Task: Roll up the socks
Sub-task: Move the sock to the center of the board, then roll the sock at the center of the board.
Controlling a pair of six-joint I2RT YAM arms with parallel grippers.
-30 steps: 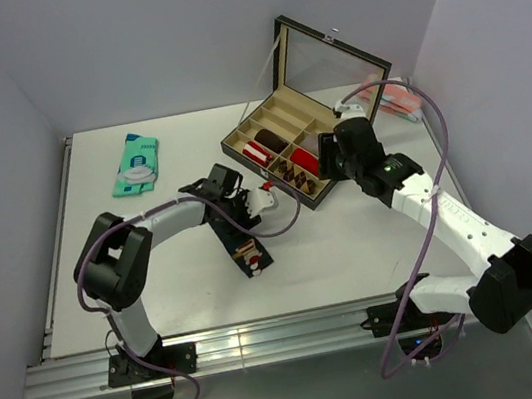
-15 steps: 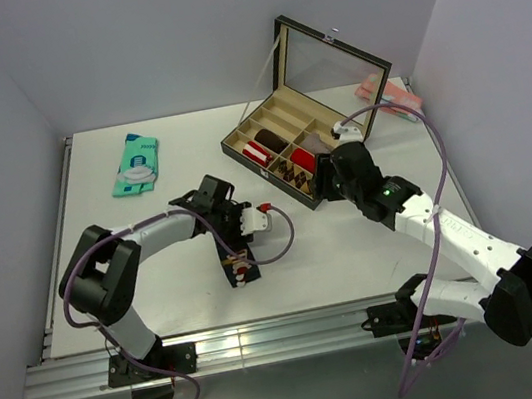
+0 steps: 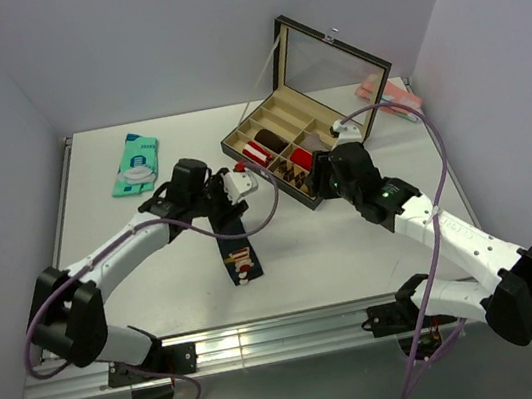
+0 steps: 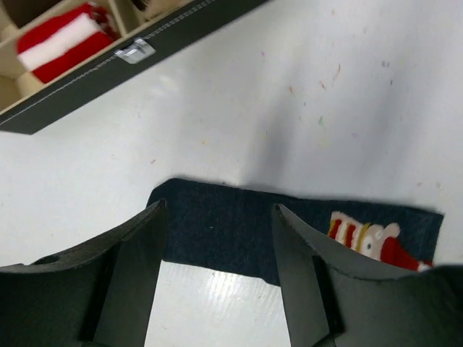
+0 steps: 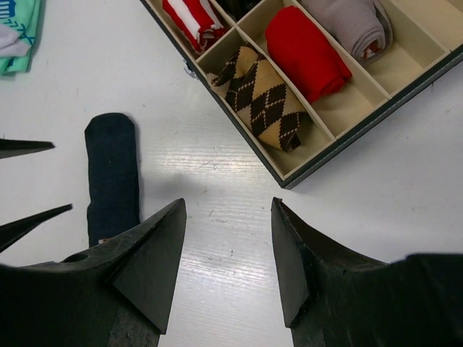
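Note:
A navy sock (image 3: 237,253) lies flat on the white table, its printed toe end toward the near edge. In the left wrist view the sock (image 4: 239,228) shows a red and white figure (image 4: 369,238). My left gripper (image 3: 221,209) is open and empty, and hovers over the sock's far end (image 4: 218,208). My right gripper (image 3: 316,184) is open and empty, and hovers over bare table (image 5: 228,206) to the right of the sock (image 5: 112,173), just in front of the box. A rolled brown sock is in the box.
An open compartment box (image 3: 253,129) with its raised lid (image 3: 330,58) stands at the back right. It holds a red-and-white striped roll (image 5: 192,22), a brown roll, an argyle roll (image 5: 260,94), a red roll (image 5: 304,50) and a grey roll (image 5: 347,22). A teal packet (image 3: 136,164) lies at the back left.
My left gripper has risen straight up from the sock, its elbow swinging left. The sock now lies straighter. My right gripper barely moved.

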